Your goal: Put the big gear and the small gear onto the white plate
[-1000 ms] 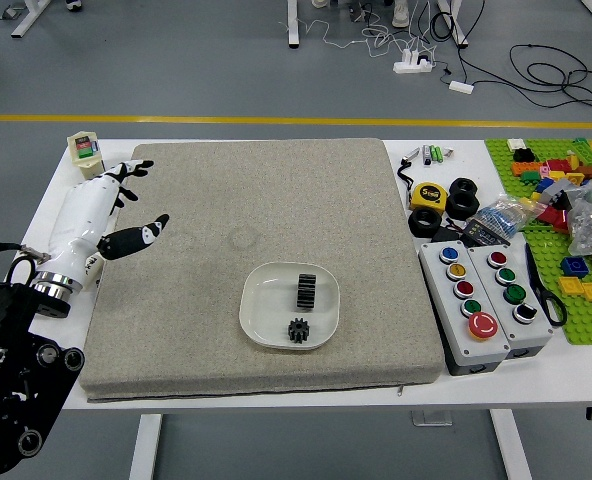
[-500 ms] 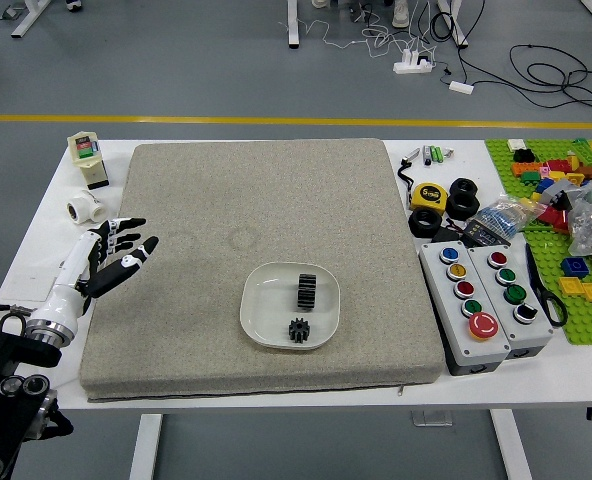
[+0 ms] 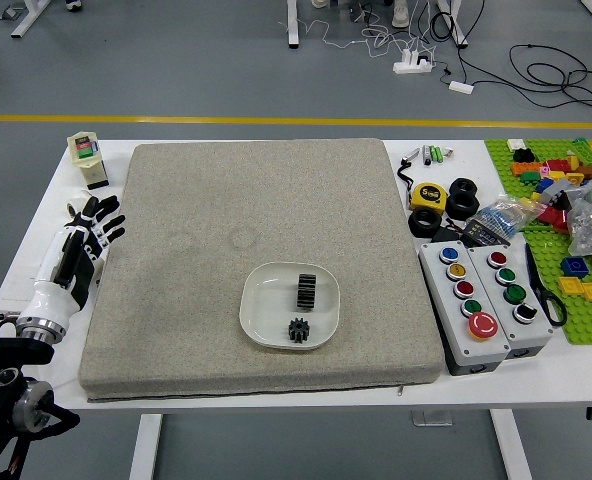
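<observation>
Rounded-square white plate (image 3: 262, 312) with thick black toothed big gear (image 3: 306, 291) and black toothed small gear (image 3: 299, 330), the small one nearer the table's near edge.
Black-and-white left hand (image 3: 109, 222): released, empty, now farther left than before; gears unmoved. Grey fabric mat (image 3: 196, 270), white table (image 3: 576, 375), yellow-striped grey floor (image 3: 226, 70).

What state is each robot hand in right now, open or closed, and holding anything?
Left robot hand: open, fingers extended, holding nothing.
Right robot hand: out of view, so its state cannot be told.
</observation>
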Available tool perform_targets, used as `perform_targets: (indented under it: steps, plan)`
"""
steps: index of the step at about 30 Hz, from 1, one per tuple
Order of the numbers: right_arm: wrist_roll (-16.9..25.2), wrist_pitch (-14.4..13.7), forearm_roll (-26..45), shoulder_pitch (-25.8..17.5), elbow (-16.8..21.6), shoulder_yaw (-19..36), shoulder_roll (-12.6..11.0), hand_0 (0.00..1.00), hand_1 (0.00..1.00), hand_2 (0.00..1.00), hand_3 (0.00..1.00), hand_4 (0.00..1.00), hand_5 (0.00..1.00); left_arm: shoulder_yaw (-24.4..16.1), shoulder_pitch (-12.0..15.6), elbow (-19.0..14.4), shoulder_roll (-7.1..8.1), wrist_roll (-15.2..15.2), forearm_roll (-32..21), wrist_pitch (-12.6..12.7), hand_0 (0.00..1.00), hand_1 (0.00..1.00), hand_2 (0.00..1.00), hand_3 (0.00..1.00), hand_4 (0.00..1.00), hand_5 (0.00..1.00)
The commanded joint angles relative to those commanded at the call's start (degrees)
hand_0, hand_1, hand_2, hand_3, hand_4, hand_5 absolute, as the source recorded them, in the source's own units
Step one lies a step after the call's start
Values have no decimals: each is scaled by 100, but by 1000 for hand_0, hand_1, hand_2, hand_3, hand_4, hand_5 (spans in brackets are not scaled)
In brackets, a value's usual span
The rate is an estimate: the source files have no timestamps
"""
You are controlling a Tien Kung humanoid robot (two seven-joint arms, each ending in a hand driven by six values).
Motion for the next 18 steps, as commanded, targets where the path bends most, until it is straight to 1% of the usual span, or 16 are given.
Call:
perform_targets:
  steps: [5, 9, 18]
  plan:
    - [9, 2, 25, 2, 0, -6, -4, 613, 608, 701, 583, 785, 749, -9, -24, 0, -12, 21, 6, 7, 844, 874, 917, 832, 909, 932]
    - [5, -3, 16, 6, 0, 5, 1, 613, 609, 700, 583, 784, 749, 7, -55, -4, -15, 55, 9, -37, 845, 874, 917, 831, 907, 934]
    - [-10, -1, -22, 30, 0, 45, 11, 613, 609, 699, 582, 782, 748, 19, -51, -15, -4, 76, 48, -56, 851, 879, 918, 836, 904, 937]
